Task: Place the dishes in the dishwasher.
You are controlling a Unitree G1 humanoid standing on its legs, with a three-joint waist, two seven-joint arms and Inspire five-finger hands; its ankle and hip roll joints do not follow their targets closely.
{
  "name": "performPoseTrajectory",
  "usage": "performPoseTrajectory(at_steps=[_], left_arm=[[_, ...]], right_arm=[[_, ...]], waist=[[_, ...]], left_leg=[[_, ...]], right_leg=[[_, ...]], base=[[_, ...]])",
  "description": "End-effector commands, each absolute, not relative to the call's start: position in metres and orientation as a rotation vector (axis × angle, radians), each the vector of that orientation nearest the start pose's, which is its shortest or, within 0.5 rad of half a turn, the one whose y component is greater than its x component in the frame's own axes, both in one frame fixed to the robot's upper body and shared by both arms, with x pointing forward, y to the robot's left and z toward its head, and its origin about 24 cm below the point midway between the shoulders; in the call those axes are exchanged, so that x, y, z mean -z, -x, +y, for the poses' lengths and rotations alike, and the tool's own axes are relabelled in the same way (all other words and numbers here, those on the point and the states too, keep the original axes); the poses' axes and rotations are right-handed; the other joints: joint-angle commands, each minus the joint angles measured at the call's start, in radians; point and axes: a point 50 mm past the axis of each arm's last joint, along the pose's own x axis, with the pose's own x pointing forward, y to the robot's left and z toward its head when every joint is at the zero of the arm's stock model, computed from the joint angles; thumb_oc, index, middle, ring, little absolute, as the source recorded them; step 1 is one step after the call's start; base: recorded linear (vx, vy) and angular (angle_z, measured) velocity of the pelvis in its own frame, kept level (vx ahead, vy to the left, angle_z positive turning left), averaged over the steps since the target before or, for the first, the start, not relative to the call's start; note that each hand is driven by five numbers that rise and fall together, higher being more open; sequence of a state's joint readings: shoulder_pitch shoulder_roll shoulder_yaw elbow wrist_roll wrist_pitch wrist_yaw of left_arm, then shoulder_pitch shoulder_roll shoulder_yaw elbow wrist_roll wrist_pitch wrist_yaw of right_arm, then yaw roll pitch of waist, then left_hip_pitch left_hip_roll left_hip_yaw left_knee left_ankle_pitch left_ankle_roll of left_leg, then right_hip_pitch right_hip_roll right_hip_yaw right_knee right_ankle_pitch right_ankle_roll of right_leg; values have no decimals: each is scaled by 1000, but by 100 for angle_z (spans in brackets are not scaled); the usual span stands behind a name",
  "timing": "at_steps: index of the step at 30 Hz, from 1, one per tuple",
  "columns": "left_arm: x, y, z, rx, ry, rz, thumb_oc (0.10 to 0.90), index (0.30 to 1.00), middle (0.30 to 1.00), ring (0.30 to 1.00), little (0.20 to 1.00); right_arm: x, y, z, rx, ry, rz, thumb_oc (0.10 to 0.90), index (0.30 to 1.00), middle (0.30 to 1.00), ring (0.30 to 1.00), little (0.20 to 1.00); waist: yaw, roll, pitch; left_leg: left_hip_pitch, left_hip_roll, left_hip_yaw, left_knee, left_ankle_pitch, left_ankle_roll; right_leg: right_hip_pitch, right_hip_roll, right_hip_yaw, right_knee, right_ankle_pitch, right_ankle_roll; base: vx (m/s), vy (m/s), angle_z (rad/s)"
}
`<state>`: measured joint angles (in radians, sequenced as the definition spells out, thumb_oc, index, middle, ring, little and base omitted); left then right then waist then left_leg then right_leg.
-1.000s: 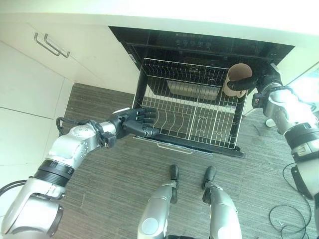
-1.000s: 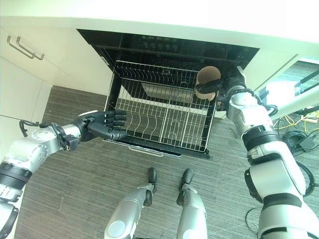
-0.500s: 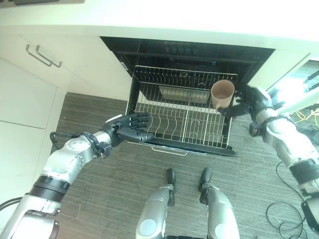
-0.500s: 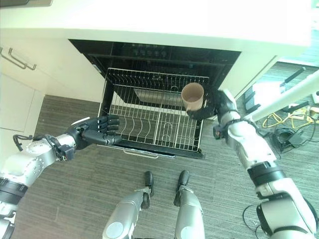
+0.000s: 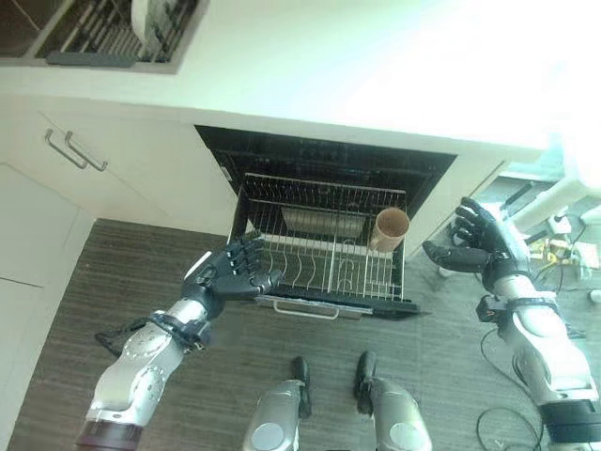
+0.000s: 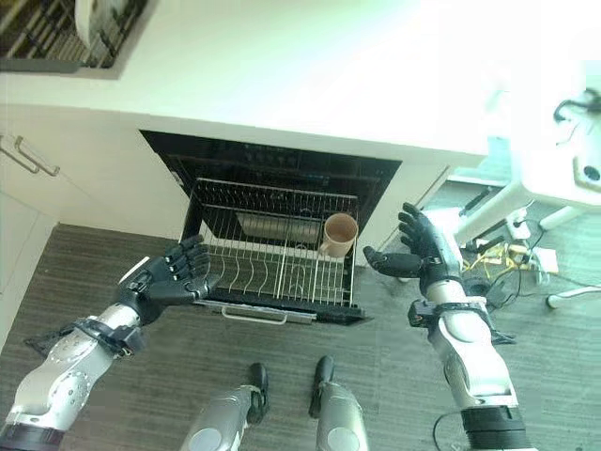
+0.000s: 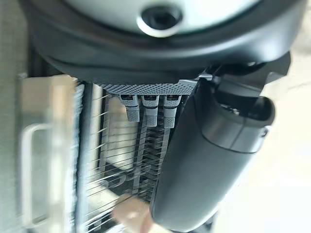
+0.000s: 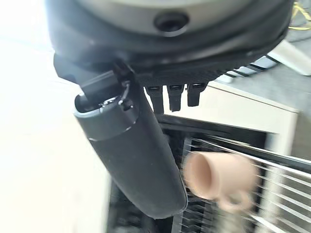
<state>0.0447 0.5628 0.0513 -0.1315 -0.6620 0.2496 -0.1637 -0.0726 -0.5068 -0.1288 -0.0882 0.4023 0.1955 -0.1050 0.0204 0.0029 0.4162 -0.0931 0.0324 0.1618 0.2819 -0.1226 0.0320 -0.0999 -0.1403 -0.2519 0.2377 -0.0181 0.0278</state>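
Since half a second ago the right hand [image 5: 479, 249] has let go of the cup [image 5: 389, 228] and drawn away to the right; its fingers are spread and hold nothing. In the eye views the cup sits in the rack [image 5: 319, 254] at its right rear corner, mouth tilted up. The left hand [image 6: 169, 279] hangs by the rack's front left corner, fingers relaxed, empty. The left wrist view shows the rack's wires [image 7: 112, 160] past the fingers [image 7: 148, 108]. The right wrist view shows the cup [image 8: 218, 177] apart from the thumb [image 8: 136, 150].
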Motion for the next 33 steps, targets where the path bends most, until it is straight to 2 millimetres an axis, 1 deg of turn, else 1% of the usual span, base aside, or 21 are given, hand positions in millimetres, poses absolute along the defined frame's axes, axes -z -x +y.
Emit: performPoseTrajectory(at_steps=[1,6,8,10,11,12,13,15,16,17,18,19,20,21,22,24,25,27,28,31,33], left_arm=[[-135,-242,238,216,72,-247,800,900,900,900,900],[-153,-231,245,172,109,-439,800,900,900,900,900],[-159,-225,248,148,113,-515,800,900,900,900,900],[-164,-220,252,117,128,-578,800,900,900,900,900],[-167,-220,254,107,136,-598,800,900,900,900,900],[-168,-220,255,104,144,-607,800,900,900,900,900],[-168,-222,254,112,168,-609,800,900,900,900,900],[-166,-222,253,109,175,-599,800,900,900,900,900],[-165,-222,253,108,177,-595,800,900,900,900,900],[-158,-217,258,98,216,-567,800,900,900,900,900],[-155,-215,258,115,254,-561,800,900,900,900,900],[-154,-214,257,121,263,-559,800,900,900,900,900],[-155,-217,252,144,300,-550,800,900,900,900,900],[-156,-219,250,148,318,-548,800,900,900,900,900],[-155,-221,250,149,336,-551,800,900,900,900,900],[-154,-219,251,143,357,-556,800,900,900,900,900],[-152,-214,252,123,378,-564,800,900,900,900,900],[-147,-208,254,97,409,-570,800,900,900,900,900],[-146,-207,254,90,414,-571,800,900,900,900,900],[-142,-205,251,96,422,-583,800,900,900,900,900],[-143,-204,252,111,434,-609,800,900,900,900,900]], right_arm=[[-155,-260,-267,191,81,-337,800,900,900,900,900],[-163,-244,-265,208,3,-465,800,900,900,900,900],[-167,-240,-262,203,-20,-511,800,900,900,900,900],[-171,-239,-257,190,-32,-548,800,900,900,900,900],[-174,-238,-254,187,-35,-569,800,900,900,900,900],[-177,-238,-253,184,-35,-584,800,900,900,900,900],[-183,-237,-251,179,-29,-622,800,900,900,900,900],[-183,-232,-251,174,-29,-646,800,900,900,900,900],[-183,-231,-251,173,-28,-648,800,900,900,900,900],[-184,-223,-257,168,-19,-644,800,900,900,900,900],[-185,-221,-260,177,3,-649,800,900,900,900,900],[-186,-220,-261,189,16,-654,800,900,900,900,900],[-193,-220,-264,213,39,-668,800,900,900,900,900],[-195,-222,-264,216,41,-671,800,900,900,900,900],[-197,-223,-265,215,44,-672,800,900,900,900,900],[-199,-222,-267,209,53,-676,800,900,900,900,900],[-199,-219,-268,187,59,-675,800,900,900,900,900],[-201,-216,-270,171,71,-672,800,900,900,900,900],[-202,-216,-270,163,70,-671,800,900,900,900,900],[-206,-216,-274,167,70,-673,800,900,900,900,900],[-208,-216,-276,179,79,-678,800,900,900,900,900]], waist=[[14,9,-123],[19,5,-162],[33,8,-173],[43,19,-184],[43,20,-190],[37,15,-195],[22,-1,-205],[20,-11,-215],[19,-11,-217],[11,-12,-230],[9,-25,-229],[4,-33,-223],[-17,-48,-209],[-28,-50,-204],[-38,-51,-203],[-45,-40,-207],[-47,-25,-217],[-44,-14,-239],[-44,-10,-246],[-55,-1,-259],[-63,7,-262]], left_leg=[[19,11,38,18,-122,-5],[25,5,16,18,-136,8],[37,11,12,18,-144,9],[37,24,13,18,-141,9],[36,24,10,18,-142,10],[39,17,4,18,-146,11],[28,-10,-10,18,-137,8],[25,-21,-8,18,-128,0],[26,-22,-8,18,-127,-1],[48,-34,1,18,-115,-8],[70,-45,54,18,-85,-25],[76,-39,98,18,-25,-50],[44,57,171,63,97,-111],[43,91,183,63,93,-118],[61,110,189,23,81,-112],[57,139,158,18,53,-107],[27,163,76,18,34,-117],[-17,197,-61,18,49,-148],[-32,209,-95,18,65,-153],[-37,254,-120,18,88,-166],[-10,256,-126,18,60,-166]], right_leg=[[62,-95,4,62,-106,140],[99,-80,-18,62,-70,136],[136,-68,-64,62,-58,131],[162,-41,-112,62,-40,119],[170,-15,-115,62,-47,117],[175,34,-92,68,-79,118],[152,119,-39,62,-117,91],[141,123,-26,62,-165,62],[140,124,-22,62,-167,60],[131,121,-4,62,-204,36],[135,91,-8,62,-232,15],[143,76,-12,62,-236,5],[149,54,-24,62,-233,-10],[154,48,-26,62,-234,-10],[152,37,-24,62,-229,-7],[145,40,-13,62,-226,0],[132,52,19,62,-227,8],[116,66,87,62,-235,13],[107,69,105,62,-231,11],[98,55,129,62,-236,13],[89,28,147,62,-230,28]], base=[[43,55,-2],[24,46,4],[45,39,3],[27,23,-7],[49,-23,-27],[51,-154,-33],[50,-196,-15],[66,-217,18],[135,-278,17],[148,-268,7],[167,-286,2],[85,-165,1],[41,-50,11],[22,37,16],[32,158,19],[35,241,26],[70,345,13],[121,381,-30],[127,331,-94],[94,402,-104],[75,506,-69]])
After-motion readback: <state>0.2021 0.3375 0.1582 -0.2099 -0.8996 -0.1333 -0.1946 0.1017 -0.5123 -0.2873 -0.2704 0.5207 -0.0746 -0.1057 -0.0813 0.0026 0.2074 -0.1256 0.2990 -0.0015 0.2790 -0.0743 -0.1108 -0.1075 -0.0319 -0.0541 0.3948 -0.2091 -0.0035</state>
